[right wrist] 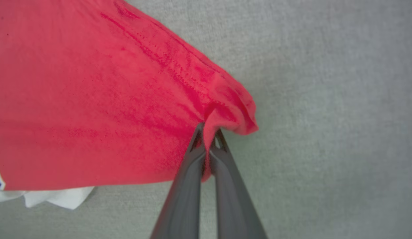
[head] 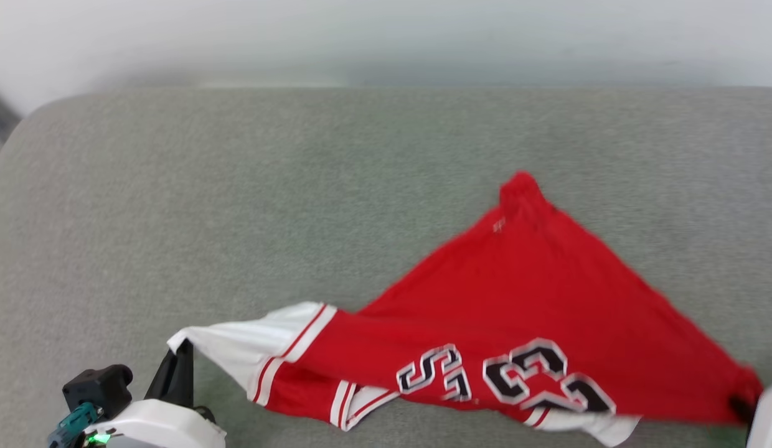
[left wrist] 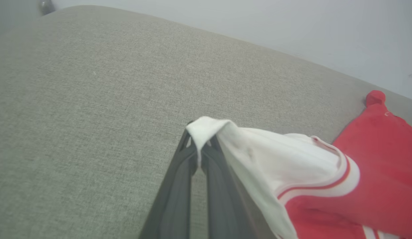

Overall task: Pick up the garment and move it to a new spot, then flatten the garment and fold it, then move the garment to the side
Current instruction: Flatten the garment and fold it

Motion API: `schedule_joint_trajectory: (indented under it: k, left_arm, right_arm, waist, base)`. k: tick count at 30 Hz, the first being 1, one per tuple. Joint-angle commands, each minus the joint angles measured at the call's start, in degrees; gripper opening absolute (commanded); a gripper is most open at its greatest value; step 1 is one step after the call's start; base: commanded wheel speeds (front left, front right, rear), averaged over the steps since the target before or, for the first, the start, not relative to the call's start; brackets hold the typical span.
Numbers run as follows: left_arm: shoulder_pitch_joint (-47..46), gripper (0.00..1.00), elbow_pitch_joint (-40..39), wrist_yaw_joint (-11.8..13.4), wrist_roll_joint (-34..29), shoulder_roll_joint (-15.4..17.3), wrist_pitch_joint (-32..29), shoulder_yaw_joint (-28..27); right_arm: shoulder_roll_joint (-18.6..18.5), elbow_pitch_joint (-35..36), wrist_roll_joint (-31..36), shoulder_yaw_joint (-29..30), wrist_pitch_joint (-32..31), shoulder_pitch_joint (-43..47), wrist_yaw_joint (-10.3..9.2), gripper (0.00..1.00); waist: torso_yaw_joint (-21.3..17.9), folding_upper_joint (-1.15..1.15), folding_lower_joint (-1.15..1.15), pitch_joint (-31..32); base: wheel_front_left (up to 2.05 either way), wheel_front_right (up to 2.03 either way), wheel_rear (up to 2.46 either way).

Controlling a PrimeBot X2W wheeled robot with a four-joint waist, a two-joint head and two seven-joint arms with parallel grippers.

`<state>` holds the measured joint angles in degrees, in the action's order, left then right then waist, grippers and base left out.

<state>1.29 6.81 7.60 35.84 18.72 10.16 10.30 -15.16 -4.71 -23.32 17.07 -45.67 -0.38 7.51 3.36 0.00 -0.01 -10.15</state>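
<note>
The garment (head: 517, 311), a red jersey with white sleeves, striped trim and black "23" lettering, is stretched between my two grippers over the grey cushion. At lower left my left gripper (head: 182, 350) is shut on the tip of a white sleeve (left wrist: 209, 131). My right gripper (head: 742, 404), at the lower right edge, is shut on a red corner of the garment (right wrist: 226, 113). A red point of cloth (head: 520, 186) lies farther back on the cushion. The left wrist view shows my left gripper (left wrist: 200, 146) pinching the sleeve; the right wrist view shows my right gripper (right wrist: 208, 134) pinching red fabric.
A grey fabric cushion (head: 236, 186) spreads under everything, with bare surface to the left and behind the garment. Its rounded far edge meets a pale wall (head: 386, 37). A dark object (head: 0, 115) shows at the far left edge.
</note>
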Motion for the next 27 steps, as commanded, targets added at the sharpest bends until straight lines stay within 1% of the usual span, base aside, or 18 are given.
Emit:
schedule_joint_trajectory:
  k: [1,6,9,10,11,14,15,16,18,19,21,24,26,27]
  left_arm:
    - [0.8,0.0,0.3,0.4,0.3,0.4,-0.2,-0.5]
    - [2.2,0.0,1.3,0.5,1.1,1.2,-0.9,-1.0]
    - [2.7,0.0,1.2,0.7,1.3,1.3,-1.3,-0.9]
    - [2.9,0.0,1.1,0.6,1.4,1.3,-1.4,-0.8]
    - [3.0,0.0,1.0,0.6,1.4,1.2,-1.6,-0.6]
    - [2.9,0.0,0.7,0.6,1.3,1.2,-1.9,-0.2]
    - [2.8,0.0,0.6,0.5,1.2,1.2,-1.9,0.0]
    - [2.6,0.0,0.4,0.5,1.1,1.2,-2.0,0.2]
    - [2.1,0.0,0.2,0.4,0.9,1.2,-2.1,0.5]
    - [2.0,0.0,0.0,0.4,0.8,1.2,-2.2,0.7]
    - [1.7,0.0,-0.5,0.5,0.6,1.1,-2.1,1.0]
    - [0.9,0.0,-1.8,0.4,0.0,0.9,-2.2,1.8]
    - [0.2,0.0,-2.7,0.6,-0.3,0.7,-2.3,2.4]
    - [0.2,0.0,-2.7,0.6,-0.3,0.7,-2.3,2.4]
  right_arm:
    - [1.2,0.6,-0.4,1.1,0.7,2.9,-0.04,0.0]
    - [8.5,2.7,-0.1,4.9,3.3,13.0,-0.05,0.0]
    - [11.1,3.0,-1.1,5.8,5.9,16.6,-0.05,0.0]
    - [11.7,2.6,-1.7,5.7,6.9,17.4,-0.05,0.2]
    - [12.0,2.2,-2.3,5.7,8.4,18.0,-0.04,1.0]
    - [12.3,1.4,-4.7,5.0,16.2,17.2,-0.04,1.0]
    - [12.3,1.5,-4.6,5.0,20.6,16.2,-0.03,1.0]
    - [12.2,1.1,-5.8,4.8,24.5,15.1,-0.03,1.0]
    - [12.3,0.3,-5.1,4.2,32.6,13.5,-0.03,1.0]
    - [12.3,-0.1,-5.4,3.8,35.9,12.3,-0.03,1.0]
    - [12.3,-0.8,-3.4,3.0,41.5,9.8,-0.03,1.0]
    - [12.1,-2.3,-0.7,0.9,47.0,4.8,-0.03,1.0]
    - [10.8,-4.4,0.0,-1.1,48.2,1.1,-0.03,1.0]
    - [10.8,-4.4,0.0,-1.1,48.2,1.1,-0.03,1.0]
  waist:
    - [-2.2,0.0,0.01,2.0]
    - [-3.2,0.0,0.01,3.2]
    - [-3.6,0.0,0.01,3.5]
    - [-3.7,0.0,0.01,3.6]
    - [-3.7,0.0,0.01,3.7]
    - [-3.9,0.0,0.01,3.9]
    - [-3.8,0.0,0.01,4.0]
    - [-3.8,0.0,0.01,4.0]
    - [-3.6,0.0,0.01,4.2]
    - [-3.4,0.0,0.01,4.2]
    - [-3.2,0.0,0.01,4.2]
    - [-2.3,0.0,0.01,3.6]
    - [-1.7,0.0,0.01,2.9]
    - [-1.7,0.0,0.01,2.9]
  base:
    - [0.0,0.0,0.0]
    - [0.0,0.0,0.0]
    - [0.0,0.0,0.0]
    - [0.0,0.0,0.0]
    - [0.0,0.0,0.0]
    - [0.0,0.0,0.0]
    - [0.0,0.0,0.0]
    - [0.0,0.0,0.0]
    - [0.0,0.0,0.0]
    - [0.0,0.0,0.0]
    - [0.0,0.0,0.0]
    - [0.0,0.0,0.0]
    - [0.0,0.0,0.0]
    - [0.0,0.0,0.0]
